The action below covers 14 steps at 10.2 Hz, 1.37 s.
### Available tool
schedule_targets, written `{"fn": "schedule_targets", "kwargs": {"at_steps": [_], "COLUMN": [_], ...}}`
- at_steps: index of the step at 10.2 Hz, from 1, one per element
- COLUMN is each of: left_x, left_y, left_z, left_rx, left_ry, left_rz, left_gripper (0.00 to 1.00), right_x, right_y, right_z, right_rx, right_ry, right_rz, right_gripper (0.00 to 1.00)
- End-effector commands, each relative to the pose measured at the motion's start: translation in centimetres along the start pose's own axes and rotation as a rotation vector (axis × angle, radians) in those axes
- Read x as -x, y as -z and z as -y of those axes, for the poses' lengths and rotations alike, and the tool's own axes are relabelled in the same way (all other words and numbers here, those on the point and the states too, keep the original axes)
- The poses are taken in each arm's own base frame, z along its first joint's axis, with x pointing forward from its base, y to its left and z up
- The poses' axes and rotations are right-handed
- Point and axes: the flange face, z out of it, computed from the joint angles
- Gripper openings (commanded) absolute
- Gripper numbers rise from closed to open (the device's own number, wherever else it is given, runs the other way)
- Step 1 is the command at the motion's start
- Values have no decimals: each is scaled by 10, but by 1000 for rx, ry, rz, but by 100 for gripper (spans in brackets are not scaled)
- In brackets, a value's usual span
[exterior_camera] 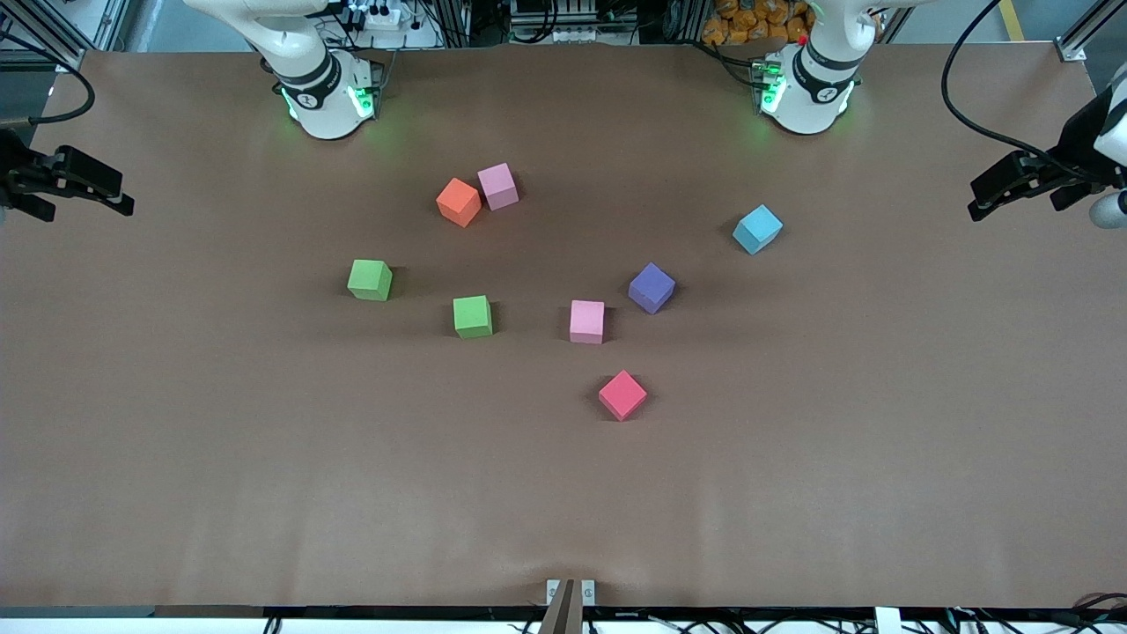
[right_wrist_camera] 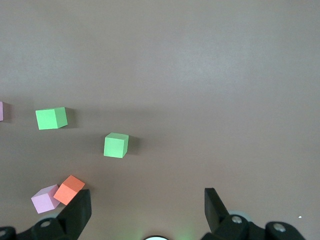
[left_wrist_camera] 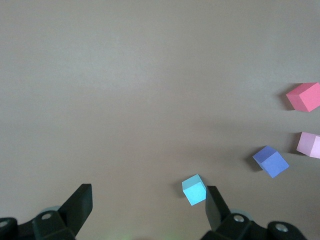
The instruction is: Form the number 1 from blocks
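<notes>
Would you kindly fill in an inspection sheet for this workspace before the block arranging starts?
Surface: brown table, mild wrinkles.
Job's things: green blocks and, pale pink block, purple block, red block, all scattered apart, no figure formed.
Clutter: orange cube touching a second pink cube; light blue cube.
Grippers: left gripper and right gripper open, empty, waiting at their table ends.
Cables: black cable near the left arm.
Surroundings: metal framing, equipment along the base side.

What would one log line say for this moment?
blocks: scattered, none placed | left gripper: open, empty, waiting at table end | right gripper: same
</notes>
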Motion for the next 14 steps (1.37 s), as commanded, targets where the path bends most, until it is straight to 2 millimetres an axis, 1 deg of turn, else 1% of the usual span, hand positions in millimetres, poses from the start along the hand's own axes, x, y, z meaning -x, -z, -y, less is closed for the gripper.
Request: {"fn": "schedule_targets", "kwargs": {"at_steps": [1,2,3,4,5,6,7,8,9,10,11,12,13,14], "left_x": [2,-1,-3,-2,-3,-5,5,10,15,13,18,24,29,33], "left_y": [-1,-12,-30,-56,-84,-118,-150,-183,-217,-249,-282,-318,-345,-367], "left_z": [-11,-33,-66,-130,-181,-229,-282,-323,-353,-368,-389,-405,-416,-421], "left_rx": [10,26,89,105,114,135,154,164,174,186,205,203,200,194], "left_ry": [-11,-59,-106,-196,-254,-300,-326,-283,-267,-257,-258,-215,-179,-163], "left_rz": [18,38,75,86,84,71,74,53,48,42,39,50,64,86], "left_gripper": [100,100,100,100,100,100,100,100,100,100,100,100,100,100], "right_x": [4,4,4,4,4,4,4,2,-1,-13,-40,-69,-92,-106], "right_y": [1,1,1,1,1,0,-1,-5,-16,-45,-89,-137,-187,-229], "right_z": [-1,-1,-1,-1,-1,-1,-1,-2,-4,-3,-3,-4,-11,-15], "right_rx": [-16,-16,-16,-16,-16,-16,-16,-17,-20,-23,-25,-38,-72,-120], "right_ry": [10,9,9,9,9,9,9,13,9,12,14,10,-11,-31], "right_rz": [2,4,4,4,5,7,8,19,42,90,135,166,201,241], "right_gripper": [100,100,100,100,100,100,100,100,100,100,100,100,100,100]}}
